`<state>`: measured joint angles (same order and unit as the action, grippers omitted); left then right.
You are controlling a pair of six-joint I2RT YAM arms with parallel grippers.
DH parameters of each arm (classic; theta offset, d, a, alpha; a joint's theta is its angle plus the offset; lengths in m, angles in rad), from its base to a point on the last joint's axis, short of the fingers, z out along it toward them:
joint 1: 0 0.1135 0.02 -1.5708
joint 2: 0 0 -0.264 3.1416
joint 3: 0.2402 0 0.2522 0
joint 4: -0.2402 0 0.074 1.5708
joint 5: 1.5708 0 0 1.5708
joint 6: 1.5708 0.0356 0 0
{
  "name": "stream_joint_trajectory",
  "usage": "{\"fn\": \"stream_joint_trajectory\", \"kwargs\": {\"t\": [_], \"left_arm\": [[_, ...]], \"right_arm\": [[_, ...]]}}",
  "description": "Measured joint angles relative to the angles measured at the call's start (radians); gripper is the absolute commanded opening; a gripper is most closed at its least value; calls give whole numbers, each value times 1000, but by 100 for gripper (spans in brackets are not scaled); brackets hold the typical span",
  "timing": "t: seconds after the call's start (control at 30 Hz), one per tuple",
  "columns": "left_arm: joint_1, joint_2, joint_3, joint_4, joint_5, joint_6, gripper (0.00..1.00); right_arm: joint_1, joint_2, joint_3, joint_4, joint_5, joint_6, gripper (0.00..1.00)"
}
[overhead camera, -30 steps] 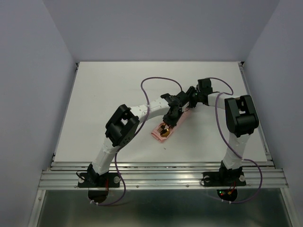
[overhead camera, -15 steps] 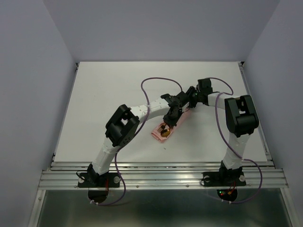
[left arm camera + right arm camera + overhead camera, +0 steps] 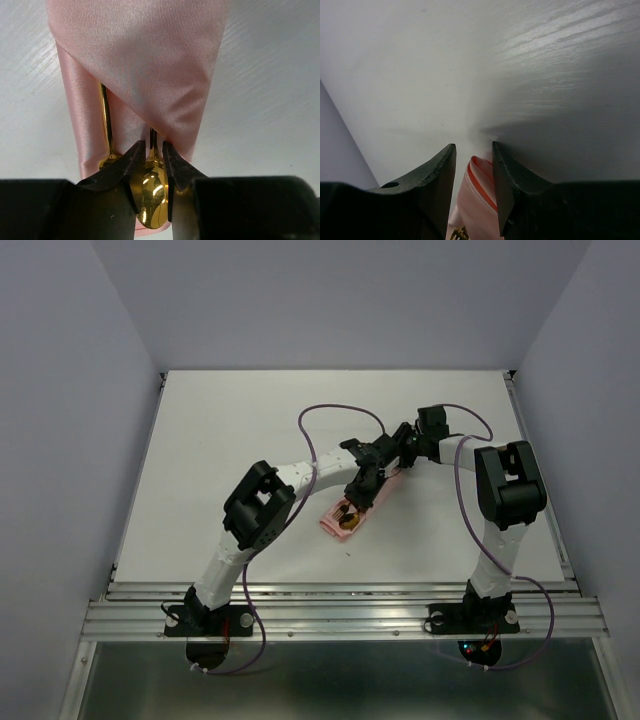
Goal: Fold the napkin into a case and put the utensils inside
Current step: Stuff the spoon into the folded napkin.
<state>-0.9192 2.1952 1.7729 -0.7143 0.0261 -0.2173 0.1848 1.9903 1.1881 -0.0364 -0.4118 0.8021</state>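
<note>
1. We see the salmon-pink case [image 3: 145, 60] lying on the white table [image 3: 220, 430], just right of centre in the top view. It is a narrow strip slanting from lower left to upper right.
2. In the left wrist view the case fills the upper middle of the frame, and a diagonal flap crosses it.
3. The left gripper [image 3: 152, 149] sits at the bottom centre of that view. Its jaws press both sides of the bowl of the right-hand utensil [image 3: 151, 197], grasping it, and the gold handle runs up under the flap.
4. The left-hand utensil [image 3: 105, 120] lies just beside it in the case, its head partly hidden by a finger.
5. The right gripper [image 3: 472, 150] straddles the case's far folded end. The cloth stands between its jaws, but we cannot tell whether they pinch it.
</note>
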Motion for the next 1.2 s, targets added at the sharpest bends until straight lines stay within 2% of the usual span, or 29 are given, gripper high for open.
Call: {"fn": "stream_joint_trajectory", "kwargs": {"t": [0.13, 0.37, 0.53, 1.2], "left_arm": [[0, 3, -14, 8, 0, 0, 30], [0, 5, -17, 10, -1, 2, 17], [0, 5, -16, 10, -2, 3, 14], [0, 49, 64, -36, -4, 14, 13]], "right_arm": [[1, 0, 0, 0, 0, 0, 41], [5, 0, 0, 0, 0, 0, 41], [7, 0, 0, 0, 0, 0, 41], [7, 0, -1, 0, 0, 0, 41]]}}
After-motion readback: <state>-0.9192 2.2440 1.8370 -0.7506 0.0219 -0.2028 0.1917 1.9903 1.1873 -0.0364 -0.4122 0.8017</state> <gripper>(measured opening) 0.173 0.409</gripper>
